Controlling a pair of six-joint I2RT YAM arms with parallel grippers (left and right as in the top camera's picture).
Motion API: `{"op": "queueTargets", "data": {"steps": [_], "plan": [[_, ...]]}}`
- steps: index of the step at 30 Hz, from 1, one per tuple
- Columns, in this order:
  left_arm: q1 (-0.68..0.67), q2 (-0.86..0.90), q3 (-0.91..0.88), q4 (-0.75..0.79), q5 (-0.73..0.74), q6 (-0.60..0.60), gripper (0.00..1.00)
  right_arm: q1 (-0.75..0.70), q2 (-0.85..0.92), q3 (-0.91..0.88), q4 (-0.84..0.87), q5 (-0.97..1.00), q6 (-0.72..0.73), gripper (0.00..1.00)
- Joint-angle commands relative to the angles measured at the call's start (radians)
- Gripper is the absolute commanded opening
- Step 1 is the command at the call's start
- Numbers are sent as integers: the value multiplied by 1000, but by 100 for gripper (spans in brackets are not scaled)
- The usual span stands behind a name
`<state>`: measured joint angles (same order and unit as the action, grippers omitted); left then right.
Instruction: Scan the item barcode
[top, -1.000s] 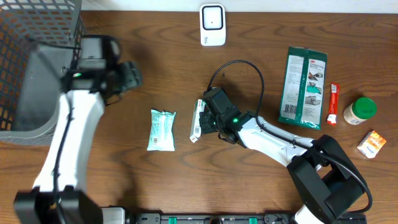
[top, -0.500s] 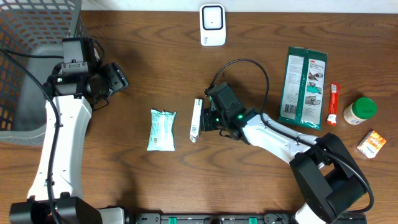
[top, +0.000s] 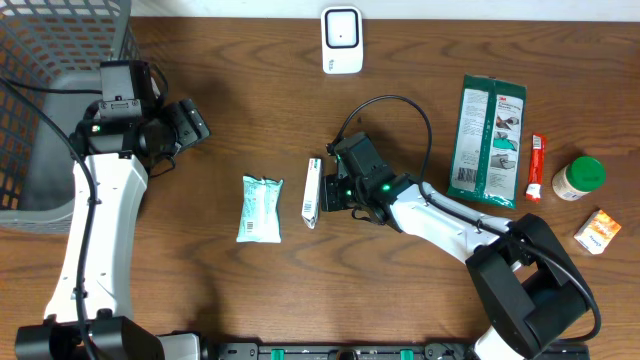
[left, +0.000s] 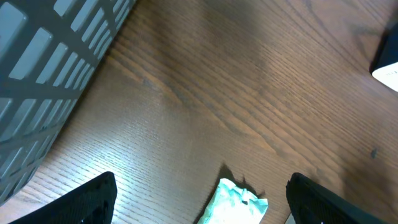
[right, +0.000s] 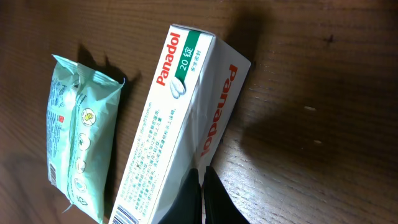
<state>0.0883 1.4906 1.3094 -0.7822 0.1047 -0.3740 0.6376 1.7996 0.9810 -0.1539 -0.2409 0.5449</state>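
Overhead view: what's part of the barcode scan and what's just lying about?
Job: Panadol box, white scanner, right gripper shut at the box.
Lying about: mint wipes pack, big green pouch, red sachet, green-lidded jar, small orange box.

Dark wood-grain worktop on my overhead feed, with eight things resting on it.

At the far left corner I see a grey mesh basket, and at the middle of the far edge a small white scanner. Around the centre a pale green wipes packet lies flat. Just beside it, on the side toward the right edge, a white Panadol box shows me its long narrow side. Nearer the right edge lie a large green pouch, a slim red stick just beside it, a green-lidded jar, and a small orange box, the nearest of them to the near edge.
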Motion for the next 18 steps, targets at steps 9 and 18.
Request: {"op": "queueTargets", "data": {"steps": [9,18], "plan": [[3,1,15,-3,-13,-5,89,-143,-80,214,-356,-12,-71,31],[3,1,15,-3,-13,-5,89,-157,-79,608,-764,-11,-196,69]]}}
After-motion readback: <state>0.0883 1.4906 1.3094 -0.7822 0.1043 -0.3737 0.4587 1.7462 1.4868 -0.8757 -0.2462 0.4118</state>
